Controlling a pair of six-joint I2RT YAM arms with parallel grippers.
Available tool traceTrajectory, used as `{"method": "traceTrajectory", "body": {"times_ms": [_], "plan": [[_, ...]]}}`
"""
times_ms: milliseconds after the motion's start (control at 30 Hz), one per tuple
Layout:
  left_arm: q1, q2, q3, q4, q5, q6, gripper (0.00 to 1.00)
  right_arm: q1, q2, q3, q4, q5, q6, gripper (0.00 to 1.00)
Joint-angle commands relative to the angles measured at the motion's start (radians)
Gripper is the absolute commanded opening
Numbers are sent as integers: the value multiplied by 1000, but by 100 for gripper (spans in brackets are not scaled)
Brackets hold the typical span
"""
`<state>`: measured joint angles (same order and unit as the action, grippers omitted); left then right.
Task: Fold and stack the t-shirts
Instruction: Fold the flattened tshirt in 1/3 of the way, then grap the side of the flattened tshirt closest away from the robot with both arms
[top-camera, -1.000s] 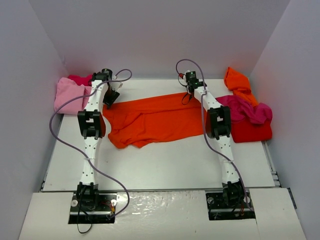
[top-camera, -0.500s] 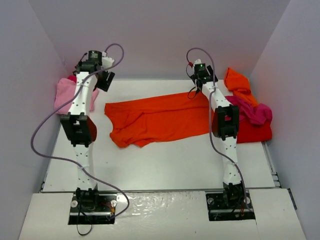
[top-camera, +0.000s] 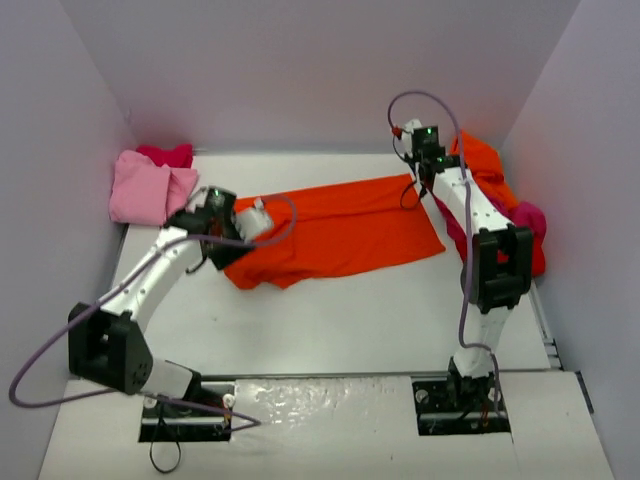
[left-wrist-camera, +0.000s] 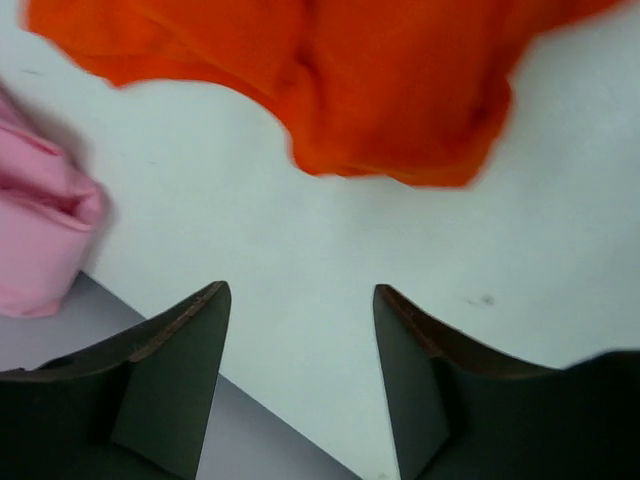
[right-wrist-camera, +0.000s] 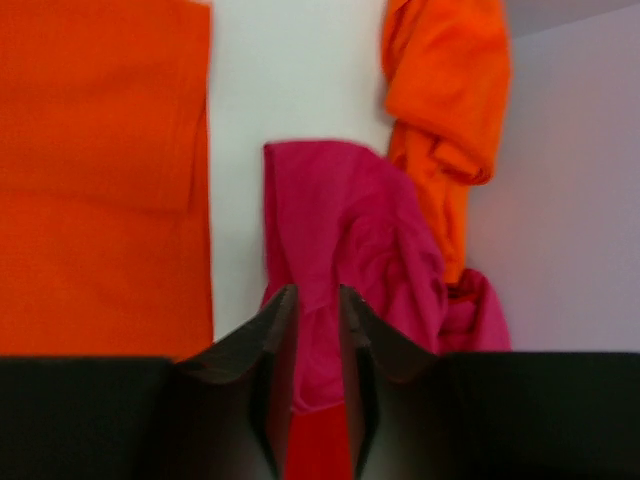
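1. between the fingers of the left gripper (left-wrist-camera: 300, 295): bare white table, nothing else. jaws wide apart, clamped on nothing. nose is pointed down just short of the rumpled near-left hem of the spread orange t-shirt (top-camera: 340, 230). i read this as lining up to pinch that bunched corner.
2. right gripper (right-wrist-camera: 313, 292): fingers drawn close with a thin slit between them, and no cloth in it that i can see. it hangs high over the strip of table between the spread shirt's right edge and the heap on the right. my guess is it's between grabs.
3. spread orange shirt lies across the middle of the table (top-camera: 330, 320). far side is fairly flat, near-left end wrinkled and tucked under itself. no fold made yet. laid wide like this, each arm can take one end.
4. right heap: magenta t-shirt (right-wrist-camera: 350, 230) crumpled, second orange t-shirt (right-wrist-camera: 445, 90) twisted against the right wall, red t-shirt (right-wrist-camera: 315, 450) under them. all unfolded, touching one another, just beside the spread shirt's right edge.
5. far-left corner: light pink t-shirt (top-camera: 145, 188) in a loose lump, with a darker red-magenta piece (top-camera: 165, 153) behind it. possibly the stack spot; can't tell.
6. in the way: the pink lump sits near the left jaw's outer side, so a wide sweep could catch it. left arm (top-camera: 150, 285) lies low beside the shirt's left end. the magenta sleeve crowds the right gripper's drop zone.
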<state>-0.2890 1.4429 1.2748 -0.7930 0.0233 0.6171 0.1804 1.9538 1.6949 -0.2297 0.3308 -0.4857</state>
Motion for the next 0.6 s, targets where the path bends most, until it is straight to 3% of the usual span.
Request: {"method": "traceTrajectory", "body": {"times_ms": [0, 100, 167, 300, 433, 567], "plan": [[-103, -195, -228, 146, -106, 135, 33, -30, -85, -105, -105, -168, 80, 10], [-125, -201, -278, 162, -84, 108, 18, -24, -71, -107, -181, -307, 118, 4], [-147, -206, -296, 188, -96, 108, 14, -19, -51, -96, -245, -397, 135, 3], [-240, -188, -316, 214, -150, 106, 15, -1, -3, -93, -343, -476, 99, 0], [-336, -148, -369, 315, -265, 141, 29, 39, -6, -143, -353, -508, 72, 3], [-450, -128, -451, 454, -373, 209, 35, 44, -4, -164, -349, -510, 71, 5]]}}
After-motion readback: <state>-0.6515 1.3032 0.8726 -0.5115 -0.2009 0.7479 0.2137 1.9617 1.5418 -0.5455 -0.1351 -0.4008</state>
